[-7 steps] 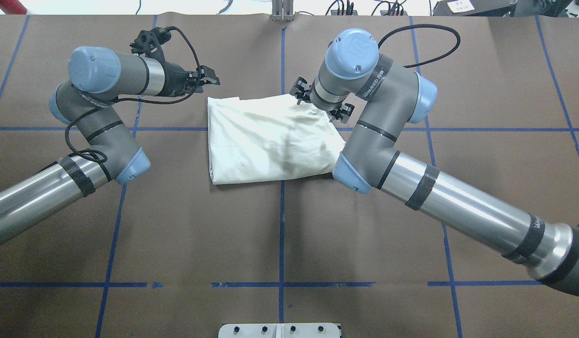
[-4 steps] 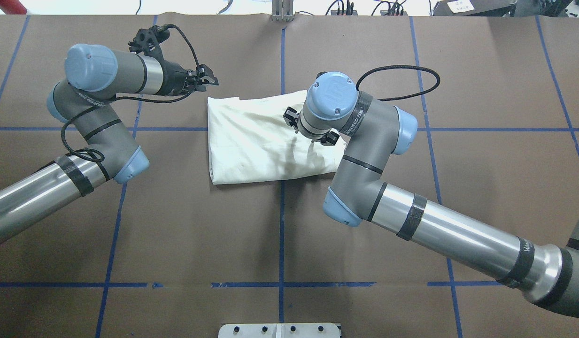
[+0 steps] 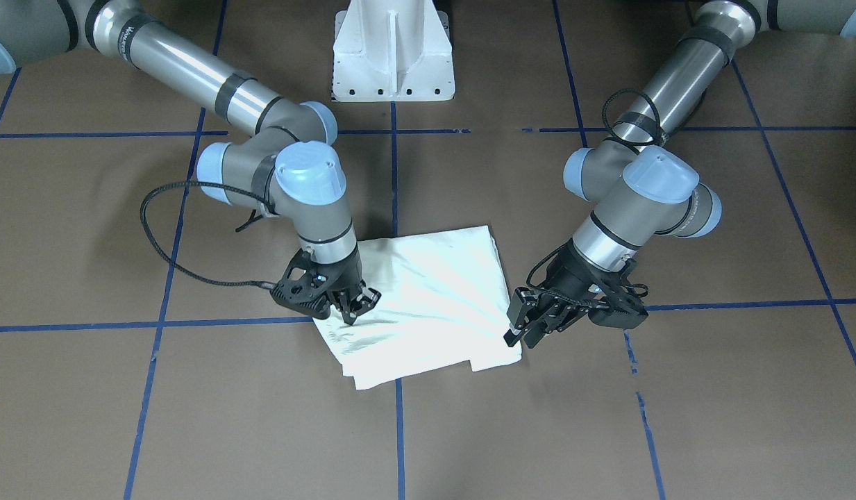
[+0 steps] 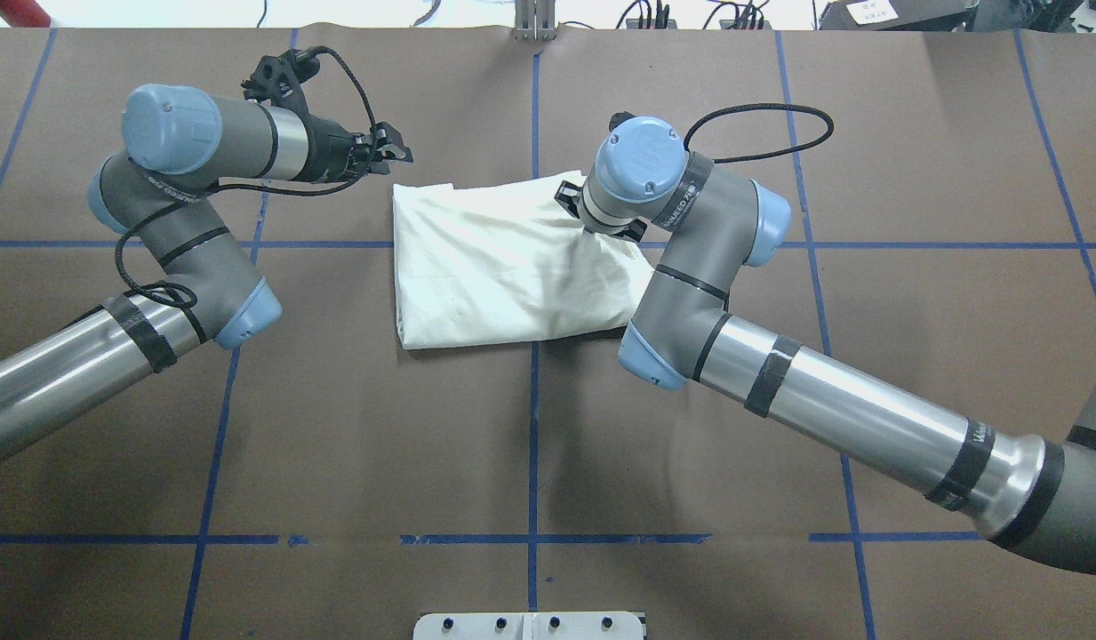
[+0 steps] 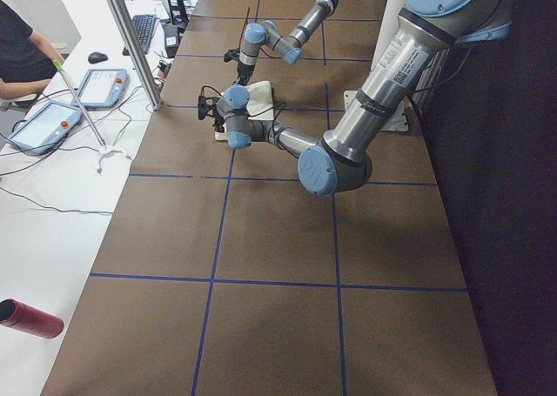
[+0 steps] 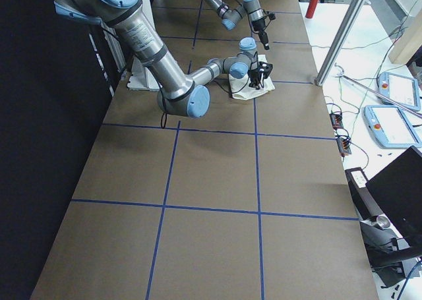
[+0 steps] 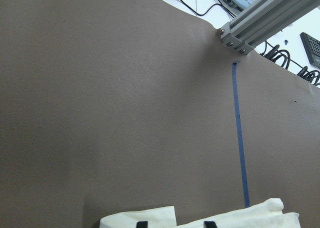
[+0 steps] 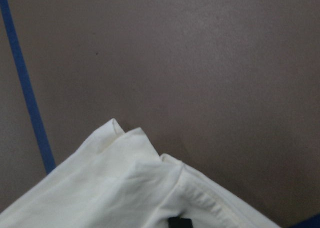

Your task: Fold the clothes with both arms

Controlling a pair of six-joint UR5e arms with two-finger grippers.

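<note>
T-shirt point(image 4: 494, 276) lies folded at frame centre on desk point(image 4: 334, 444). Right gripper point(image 3: 351, 312) jaws pinch cloth near its edge; left gripper point(image 3: 521, 332) jaws parted, empty. Judged light and limp: grasp corners through all layers.

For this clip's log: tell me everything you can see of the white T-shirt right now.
The T-shirt is cream-white soft cloth, folded into a rough rectangle of several layers, lying flat on the brown table. No print shows. Creases fan toward the right gripper, whose fingers are closed on the fabric near one edge. The left gripper is open beside the shirt's far corner; contact is unclear.
</note>
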